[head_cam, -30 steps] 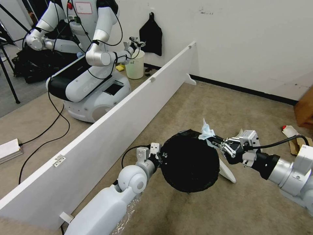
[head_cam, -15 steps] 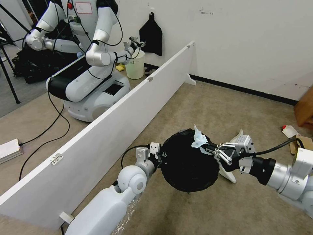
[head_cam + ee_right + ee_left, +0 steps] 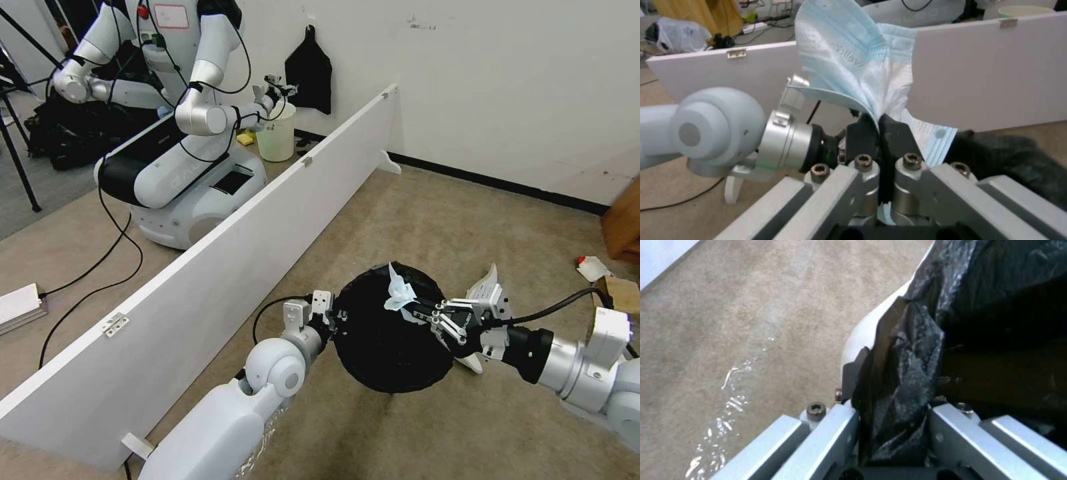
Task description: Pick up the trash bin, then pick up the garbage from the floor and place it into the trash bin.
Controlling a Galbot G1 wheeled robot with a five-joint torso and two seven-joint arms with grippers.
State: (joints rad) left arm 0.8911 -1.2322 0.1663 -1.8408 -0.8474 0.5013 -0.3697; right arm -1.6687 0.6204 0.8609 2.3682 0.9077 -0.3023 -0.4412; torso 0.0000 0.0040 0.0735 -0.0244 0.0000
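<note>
Gripping the left rim of the trash bin [image 3: 390, 350], the left gripper [image 3: 331, 319] holds the bin clear of the carpet [image 3: 427, 213], its fingers closed on the white wall and the crinkled black liner [image 3: 902, 373] folded over it. The right gripper [image 3: 419, 310] hangs above the bin's open mouth with its black fingertips [image 3: 889, 130] pinched together on a pale blue face mask [image 3: 400, 293], which stands up from the fingers. A white slipper [image 3: 483, 293] lies on the carpet just beyond the right wrist, more litter [image 3: 592, 268] lies farther right, and a low white partition board [image 3: 233, 253] runs along the robot's left.
</note>
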